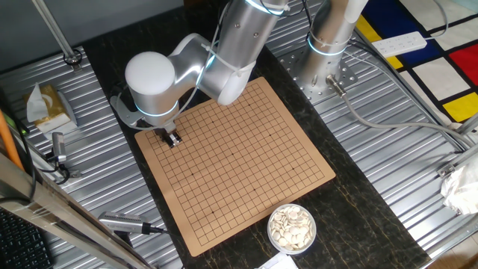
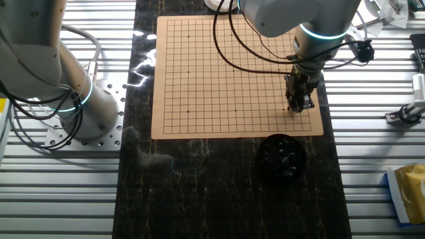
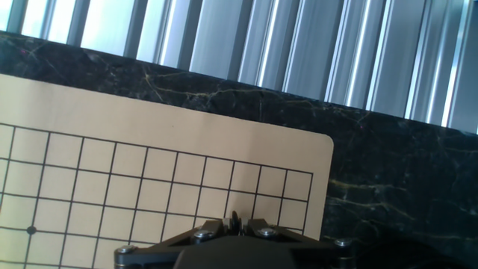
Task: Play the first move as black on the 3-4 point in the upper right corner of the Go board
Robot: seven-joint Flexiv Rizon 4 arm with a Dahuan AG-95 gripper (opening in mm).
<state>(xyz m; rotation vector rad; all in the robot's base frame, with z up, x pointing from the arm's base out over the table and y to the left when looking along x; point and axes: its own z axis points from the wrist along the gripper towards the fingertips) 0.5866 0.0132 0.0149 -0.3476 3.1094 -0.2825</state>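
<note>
The tan Go board [image 1: 246,161] lies on the dark table. My gripper [image 1: 173,140] hangs low over the board's corner [image 2: 312,126] nearest the bowl of black stones [image 2: 281,157]. In the hand view, the gripper [image 3: 234,224] is shut on a small glossy black stone [image 3: 234,220], held on edge between the two fingers. The stone sits about three to four grid lines in from the rounded corner [image 3: 326,142]. The fingers hide the crossing directly beneath, so the 3-4 point cannot be picked out. Whether the stone touches the board cannot be told.
A bowl of white stones [image 1: 292,227] stands off the middle of the board's near edge. A printed star dot [image 3: 31,230] shows at the left. The arm's base [image 1: 326,71] stands behind the board. Ribbed metal [image 3: 299,52] lies beyond the dark marble strip.
</note>
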